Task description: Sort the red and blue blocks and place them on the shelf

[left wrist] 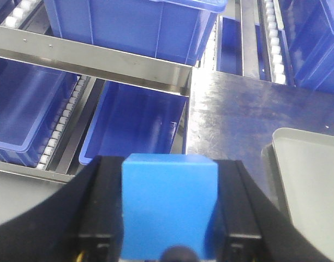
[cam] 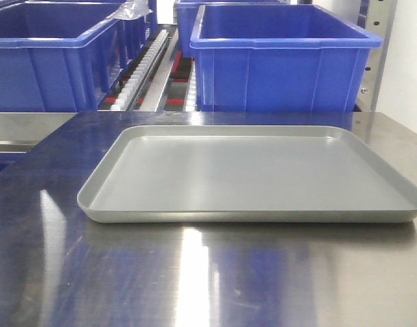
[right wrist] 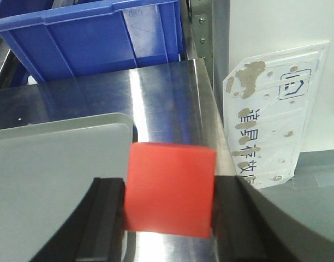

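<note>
Blue block (left wrist: 170, 202) clamped in left tool (left wrist: 170, 210); red block (right wrist: 170, 188) clamped in right tool (right wrist: 170, 215), beside tray (right wrist: 52, 180) corner.

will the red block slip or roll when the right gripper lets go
The red block looks matte and flat-faced, so it probably won't roll when set down. The right gripper presses its flat sides squarely, so slipping seems unlikely. No visible squashing, so likely stiff.

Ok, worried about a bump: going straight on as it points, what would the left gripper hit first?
Likely the open blue bin below the steel rail, beyond the blue block the left gripper holds. Depth is unclear; the rail could come first.
</note>
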Robot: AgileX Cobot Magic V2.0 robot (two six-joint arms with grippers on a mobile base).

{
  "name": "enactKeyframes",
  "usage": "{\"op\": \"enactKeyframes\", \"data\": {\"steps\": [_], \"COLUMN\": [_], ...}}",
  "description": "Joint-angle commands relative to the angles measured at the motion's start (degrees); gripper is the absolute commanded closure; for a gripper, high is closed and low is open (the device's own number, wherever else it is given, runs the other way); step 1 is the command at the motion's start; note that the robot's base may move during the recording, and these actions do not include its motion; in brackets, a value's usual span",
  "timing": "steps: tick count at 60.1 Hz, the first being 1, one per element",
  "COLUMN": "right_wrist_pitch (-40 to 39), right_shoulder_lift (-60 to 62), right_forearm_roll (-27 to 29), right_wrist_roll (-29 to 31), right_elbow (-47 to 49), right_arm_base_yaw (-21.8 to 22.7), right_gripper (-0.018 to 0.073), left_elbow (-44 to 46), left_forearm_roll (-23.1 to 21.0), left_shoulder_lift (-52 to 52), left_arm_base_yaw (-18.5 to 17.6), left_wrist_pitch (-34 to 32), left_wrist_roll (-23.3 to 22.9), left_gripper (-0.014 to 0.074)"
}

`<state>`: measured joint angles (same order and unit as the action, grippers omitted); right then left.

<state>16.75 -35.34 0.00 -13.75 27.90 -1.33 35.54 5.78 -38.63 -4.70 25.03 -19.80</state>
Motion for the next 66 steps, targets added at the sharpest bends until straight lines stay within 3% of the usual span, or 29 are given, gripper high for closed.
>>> {"op": "enactKeyframes", "data": {"steps": [1,66], "right_wrist_pitch": [-4.75,-4.75], "right_shoulder_lift": [0.29,0.29], "right_forearm_roll": [-0.91,-0.91], "right_wrist_roll": [0.21,0.21], "right_elbow": [1.7,1.7], "right_arm_base_yaw": [0.26,0.26], "right_gripper": [0.0495,0.0495], "left_elbow": [1.81,1.81], "left_forearm_roll": [0.27,0.27], "left_shoulder_lift": [-0.06,-0.18], "left_arm_base_yaw": [0.07,0.07], "left_wrist_pitch": [-4.77,-4.77], "left_wrist_roll": [-0.51,-0.51], "left_gripper": [0.047,0.047]}}
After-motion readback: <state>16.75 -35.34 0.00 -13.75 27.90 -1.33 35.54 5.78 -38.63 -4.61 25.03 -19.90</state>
